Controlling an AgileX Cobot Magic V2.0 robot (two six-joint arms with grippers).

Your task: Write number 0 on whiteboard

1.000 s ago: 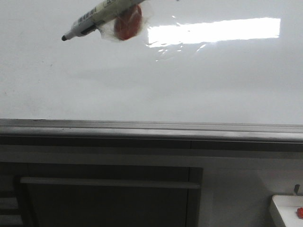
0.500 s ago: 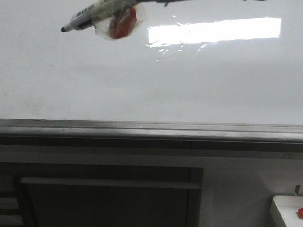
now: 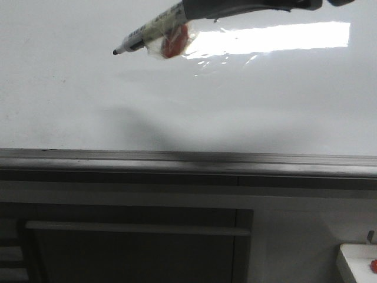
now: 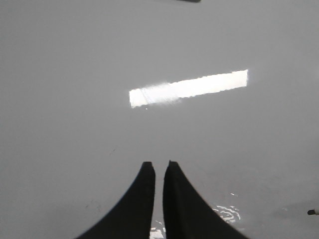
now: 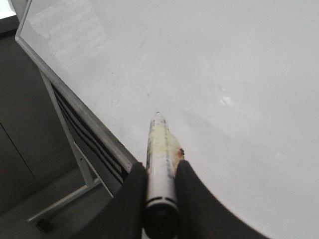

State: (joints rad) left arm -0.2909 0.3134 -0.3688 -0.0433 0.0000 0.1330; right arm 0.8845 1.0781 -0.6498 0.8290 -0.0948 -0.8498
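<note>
The whiteboard [image 3: 88, 100] fills the upper front view, with a bright light reflection [image 3: 277, 36] and a grey rail [image 3: 188, 162] along its lower edge. No number 0 or other drawn line shows on it. My right gripper [image 3: 194, 9] reaches in from the top right, shut on a white marker [image 3: 147, 36] with a red lump [image 3: 175, 46] taped to it. The black tip [image 3: 115, 52] points left, close to the board. The right wrist view shows the fingers [image 5: 192, 189] clamping the marker [image 5: 160, 149]. My left gripper [image 4: 159, 164] is shut and empty, facing the board [image 4: 75, 74].
A dark cabinet with a pale horizontal bar [image 3: 135, 227] stands below the rail. A white tray [image 3: 353, 259] holding a red object [image 3: 373, 266] is at the bottom right. The board's stand leg [image 5: 60, 204] shows in the right wrist view.
The marker moved to the right and a little down. The right gripper's body has come into the front view, and a shadow now falls on the board.
</note>
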